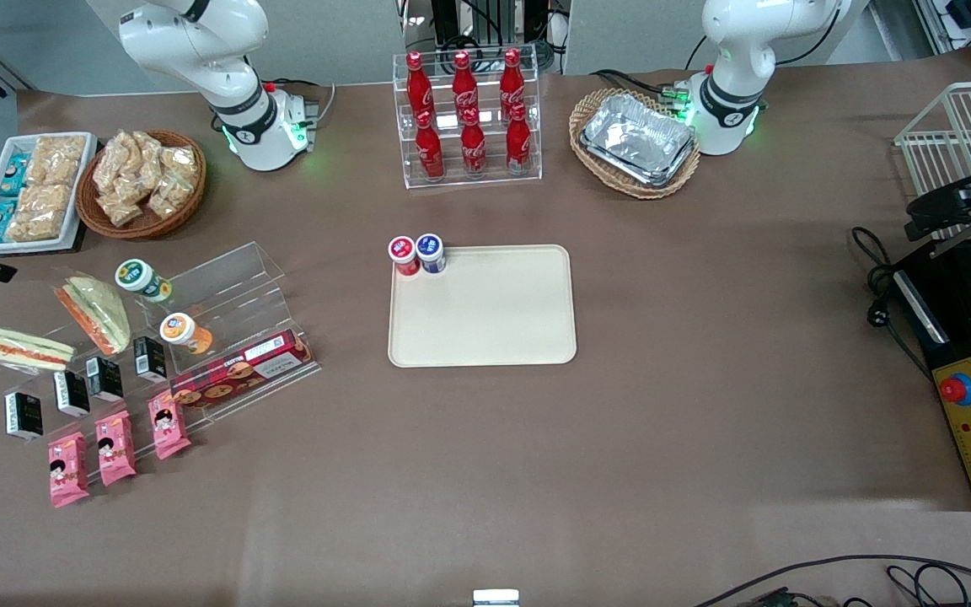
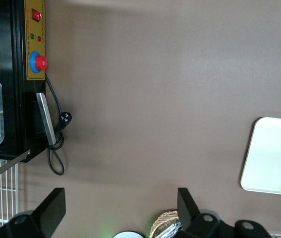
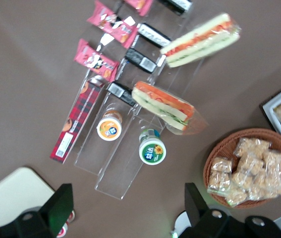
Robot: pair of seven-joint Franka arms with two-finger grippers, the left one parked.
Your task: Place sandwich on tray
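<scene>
The sandwich [image 1: 13, 346] [image 3: 199, 39], a long clear-wrapped wedge of white bread with a red-orange stripe, lies on the table toward the working arm's end, beside the clear display stand [image 1: 224, 329]. The cream tray [image 1: 502, 320] [image 3: 11, 191] [image 2: 274, 158] lies flat at mid-table. My gripper [image 3: 127, 198] hangs open high over the table, near the stand's end and the working arm's base, with nothing between its fingers [image 3: 58, 208]. It is well apart from the sandwich and shows at the far left edge of the front view.
A green-faced wedge sandwich [image 1: 96, 314] [image 3: 162, 106] leans on the stand with two jars, a biscuit box [image 1: 241, 371], black packs and pink packets. Red [image 1: 403, 253] and blue [image 1: 431, 251] pots stand on the tray's corner. Snack basket [image 1: 144, 181], cola rack [image 1: 467, 118], foil trays [image 1: 637, 139].
</scene>
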